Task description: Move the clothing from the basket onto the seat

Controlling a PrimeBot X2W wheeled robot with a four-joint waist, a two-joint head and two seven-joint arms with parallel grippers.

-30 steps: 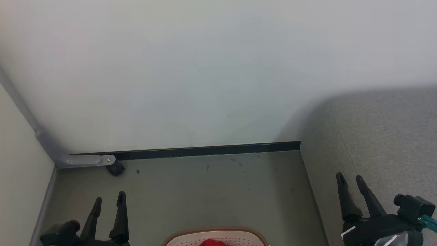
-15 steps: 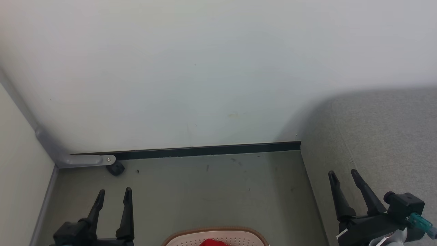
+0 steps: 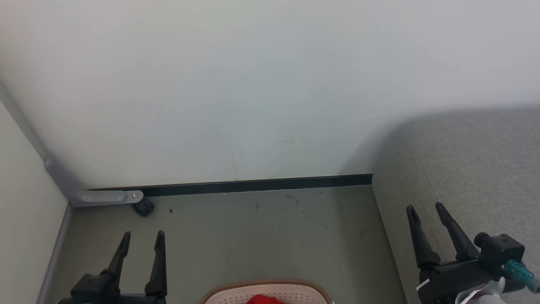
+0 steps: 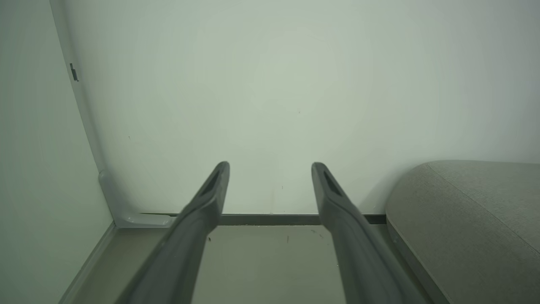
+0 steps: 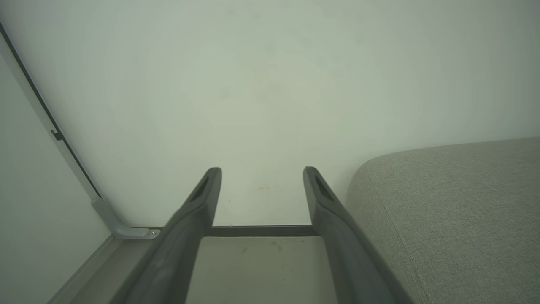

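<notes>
One corner bracket (image 3: 105, 197) beyond basket (image 3: 270, 282)

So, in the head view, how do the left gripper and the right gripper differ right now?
The left gripper shows against the floor; the right gripper shows against the seat. The left gripper's fingers lean slightly rightward up the view; the right gripper's lean leftward. The right gripper's fingertips reach higher in the view than the left gripper's. Both are open, holding nothing.
</notes>
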